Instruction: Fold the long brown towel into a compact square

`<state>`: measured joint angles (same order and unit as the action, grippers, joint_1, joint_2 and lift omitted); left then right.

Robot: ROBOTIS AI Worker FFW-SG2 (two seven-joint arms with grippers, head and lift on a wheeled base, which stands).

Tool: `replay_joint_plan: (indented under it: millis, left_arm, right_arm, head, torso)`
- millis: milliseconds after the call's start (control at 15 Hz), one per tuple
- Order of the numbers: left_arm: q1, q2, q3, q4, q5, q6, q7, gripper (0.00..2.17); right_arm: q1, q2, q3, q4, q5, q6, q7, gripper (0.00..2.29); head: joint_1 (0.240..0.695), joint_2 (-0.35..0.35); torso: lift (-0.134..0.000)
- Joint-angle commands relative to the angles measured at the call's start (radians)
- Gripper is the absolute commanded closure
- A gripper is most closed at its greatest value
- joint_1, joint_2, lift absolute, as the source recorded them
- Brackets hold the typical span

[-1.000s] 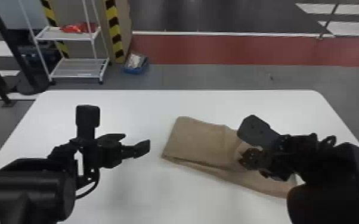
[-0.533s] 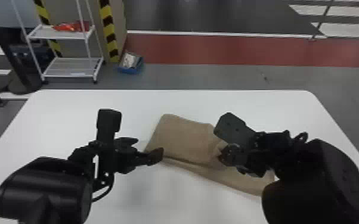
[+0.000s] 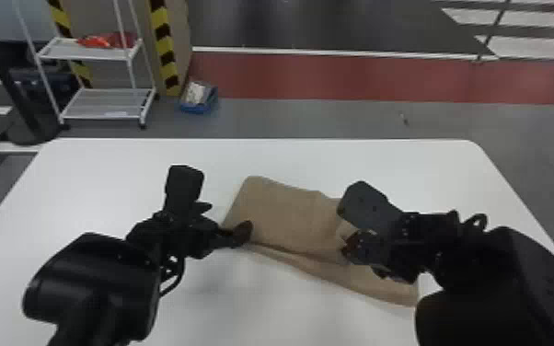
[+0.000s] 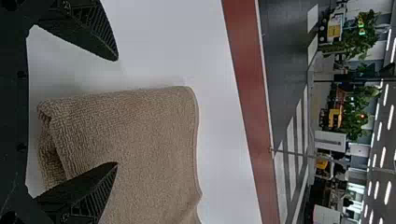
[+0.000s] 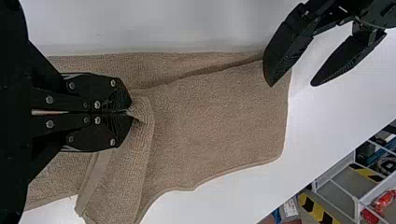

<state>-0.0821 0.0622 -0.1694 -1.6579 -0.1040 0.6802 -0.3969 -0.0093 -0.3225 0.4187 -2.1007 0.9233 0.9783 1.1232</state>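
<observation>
The white table [image 3: 106, 179] is being covered mid-surface by the part-folded towel [image 3: 285, 216]; a bunched layer is being gripped by the right tool [image 5: 130, 112], the left tool [image 4: 116, 111] is being held open, and further folding is being required.

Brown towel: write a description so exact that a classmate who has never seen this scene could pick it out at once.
Find the large white table. On it lies the brown towel, partly folded, with the open left gripper at one corner and the right gripper pinching a piece of it. It is soft, textured cloth, unlike the hard black grippers.
</observation>
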Motion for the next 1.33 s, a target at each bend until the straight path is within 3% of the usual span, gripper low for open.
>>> replay_joint_plan:
  millis: [0, 267, 800, 1267]
  left_arm:
    - [-0.022, -0.001, -0.002, 0.04, -0.02, -0.003, -0.002, 0.09]
    - [-0.035, -0.001, -0.002, 0.063, -0.037, -0.003, -0.003, 0.09]
    - [-0.03, -0.001, -0.006, 0.058, -0.049, 0.0, -0.002, 0.09]
    - [-0.036, -0.001, -0.015, 0.059, -0.062, 0.0, -0.005, 0.09]
  right_arm:
    - [0.038, -0.032, -0.032, -0.051, -0.004, 0.009, 0.006, 1.54]
    - [0.074, -0.058, -0.067, -0.114, -0.009, 0.03, 0.021, 1.54]
    - [0.166, -0.121, -0.164, -0.277, -0.038, 0.058, 0.118, 1.54]
    - [0.161, -0.128, -0.193, -0.317, -0.061, 0.04, 0.244, 1.54]
  head:
    - [0.695, -0.055]
    - [0.695, -0.075]
    - [0.695, -0.094]
    - [0.695, -0.102]
  torso:
    - [-0.124]
    - [-0.124]
    - [-0.124]
    - [-0.124]
